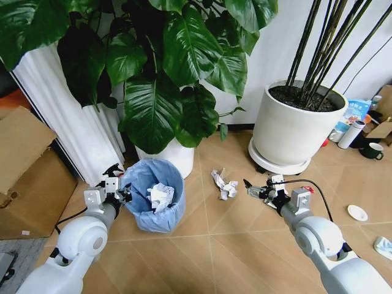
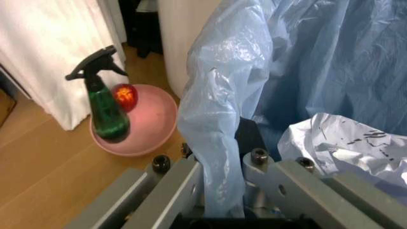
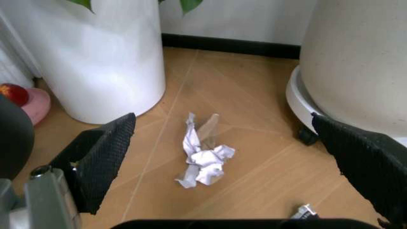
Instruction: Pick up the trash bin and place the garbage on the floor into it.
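Observation:
The trash bin (image 1: pixel 154 205), lined with a crinkly light-blue bag, is held up off the floor (image 1: pixel 233 245) in front of me with crumpled white paper (image 1: pixel 160 196) inside. My left gripper (image 1: pixel 124 193) is shut on the bin's near-left rim. In the left wrist view the bag's edge (image 2: pixel 216 143) is pinched in my left gripper (image 2: pixel 222 200). The garbage includes a crumpled white paper (image 1: pixel 224 184) lying right of the bin. My right gripper (image 1: pixel 250 188) hovers open just right of it. The right wrist view shows that paper (image 3: pixel 203 160) between the open black fingers (image 3: pixel 102 160).
A white pot (image 1: pixel 177 156) with a large-leaf plant stands behind the bin, and a big white planter (image 1: pixel 294 131) sits at the back right. Cardboard boxes (image 1: pixel 27 177) are on the left. A white disc (image 1: pixel 357 212) and teal tissue (image 1: pixel 384 247) lie far right. A green spray bottle (image 2: pixel 105 112) stands in a pink bowl (image 2: pixel 149 126).

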Motion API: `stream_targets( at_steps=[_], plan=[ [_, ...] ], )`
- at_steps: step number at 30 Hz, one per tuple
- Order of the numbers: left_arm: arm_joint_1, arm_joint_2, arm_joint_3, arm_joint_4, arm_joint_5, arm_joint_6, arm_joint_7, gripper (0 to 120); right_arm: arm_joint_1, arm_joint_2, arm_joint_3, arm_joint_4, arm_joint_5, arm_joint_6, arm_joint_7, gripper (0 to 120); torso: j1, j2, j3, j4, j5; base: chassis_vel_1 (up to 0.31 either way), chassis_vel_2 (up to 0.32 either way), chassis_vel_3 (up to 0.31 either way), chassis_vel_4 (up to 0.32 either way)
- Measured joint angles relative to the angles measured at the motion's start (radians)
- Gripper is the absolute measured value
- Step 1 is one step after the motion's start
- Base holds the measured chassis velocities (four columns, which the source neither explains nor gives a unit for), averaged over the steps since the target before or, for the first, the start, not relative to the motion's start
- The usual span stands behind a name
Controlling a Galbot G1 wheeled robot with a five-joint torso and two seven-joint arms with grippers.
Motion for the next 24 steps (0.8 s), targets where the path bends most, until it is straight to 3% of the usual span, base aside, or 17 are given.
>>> stream_targets(
  at_steps=[24],
  plan=[
    [0.028,-0.002,0.002,-0.027,0.008,-0.006,-0.002,0,-0.048,0.009,0.017,0.027,-0.018,0.017,-0.010,100,0.000,0.000,0.000,0.0000,-0.0001,-0.130,-0.134,0.127,0.128]
  ],
)
